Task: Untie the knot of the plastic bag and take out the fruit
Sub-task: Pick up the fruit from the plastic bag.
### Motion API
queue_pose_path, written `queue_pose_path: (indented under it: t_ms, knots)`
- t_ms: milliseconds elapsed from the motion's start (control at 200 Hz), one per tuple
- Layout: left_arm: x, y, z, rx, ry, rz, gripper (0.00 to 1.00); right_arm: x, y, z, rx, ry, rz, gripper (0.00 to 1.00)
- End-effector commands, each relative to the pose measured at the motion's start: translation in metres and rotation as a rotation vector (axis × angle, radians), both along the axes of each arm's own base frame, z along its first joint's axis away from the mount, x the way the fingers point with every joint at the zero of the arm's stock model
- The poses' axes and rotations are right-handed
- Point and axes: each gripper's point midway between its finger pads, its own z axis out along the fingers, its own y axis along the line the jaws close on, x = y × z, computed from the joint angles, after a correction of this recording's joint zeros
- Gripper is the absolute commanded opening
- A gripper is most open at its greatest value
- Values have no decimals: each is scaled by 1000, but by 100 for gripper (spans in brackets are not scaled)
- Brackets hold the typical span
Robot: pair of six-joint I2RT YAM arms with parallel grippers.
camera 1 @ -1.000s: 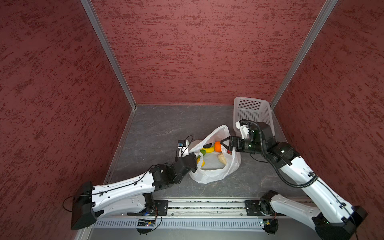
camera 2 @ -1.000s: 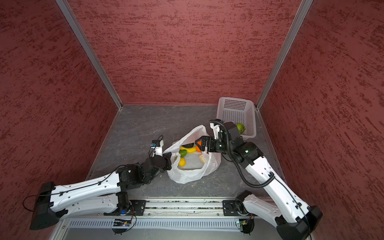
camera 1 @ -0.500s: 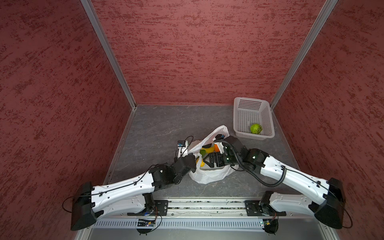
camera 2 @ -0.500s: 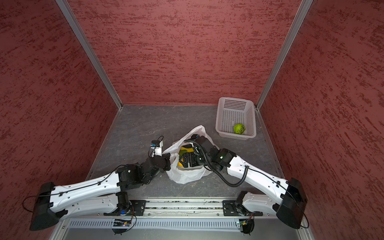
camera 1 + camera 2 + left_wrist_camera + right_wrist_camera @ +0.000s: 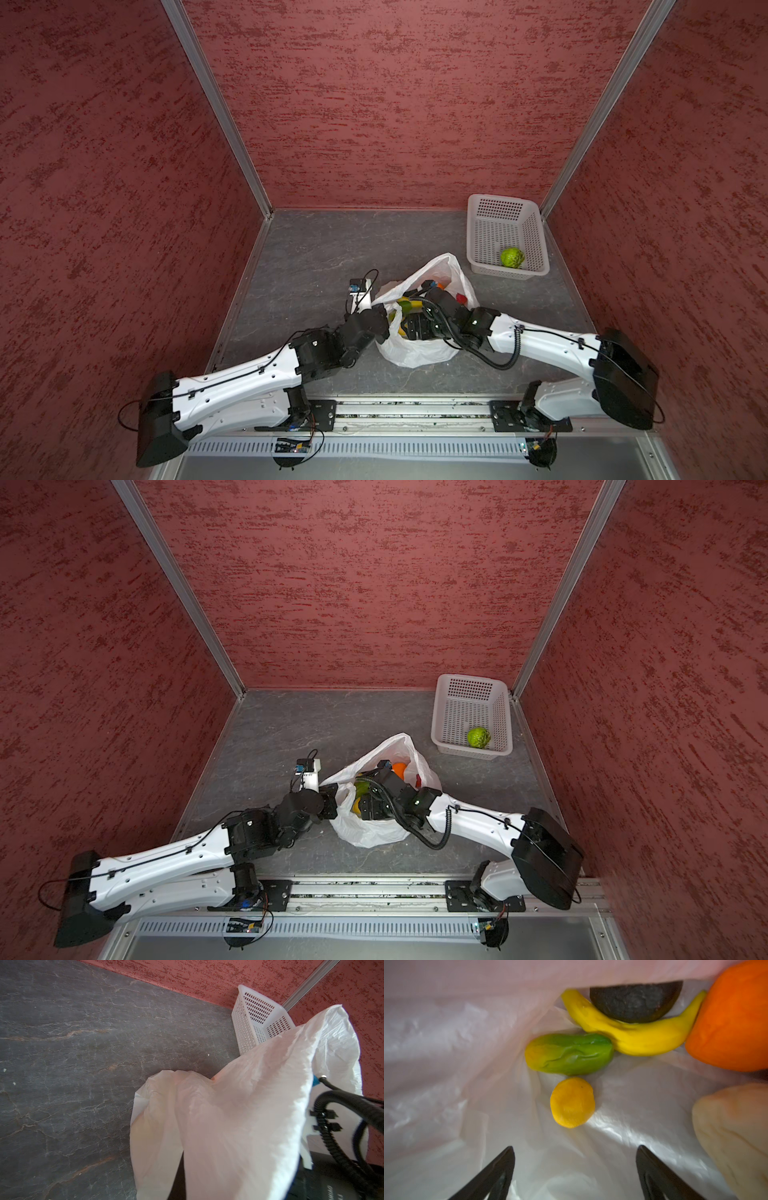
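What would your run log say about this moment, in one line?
stage: emptying bag | left claw: shut on plastic bag rim | right claw: open inside bag, near lemon | basket: one green fruit

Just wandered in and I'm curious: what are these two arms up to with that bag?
The left hand pinches the plastic bag at its rim, holding it open. The right hand is inside, open, just short of a small yellow fruit. One green fruit already lies in the basket.
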Motion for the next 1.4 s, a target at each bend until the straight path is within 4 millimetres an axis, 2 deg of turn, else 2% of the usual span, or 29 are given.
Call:
queue_pose_path:
  t_ms: [0, 115, 250, 346, 566, 701, 832, 1202, 1398]
  knots:
    - [-3, 1, -6, 7, 8, -31, 0, 17, 25, 4, 59, -17, -31, 88]
    - [-6, 5, -11, 14, 26, -30, 0, 8, 34, -12, 74, 56, -17, 88]
    - [-7, 8, -20, 3, 51, -26, 0, 0, 33, -25, 31, 104, -22, 97]
    - [-8, 9, -24, -4, 57, -25, 0, -2, 36, -33, -2, 125, -28, 98]
    - [-6, 1, -14, -33, 17, -61, 0, 4, 40, -49, -17, 133, -84, 98]
    - [-4, -2, -4, -46, -21, -78, 0, 10, 40, -58, -43, 133, -118, 91]
    - [-5, -3, 1, -50, -35, -89, 0, 12, 29, -65, -67, 127, -163, 76]
    - [-8, -9, -7, -42, -18, -112, 0, 12, 4, -52, -78, 102, -205, 51]
    - [-9, -12, -9, -45, -14, -121, 0, 11, -3, -38, -42, 81, -208, 47]
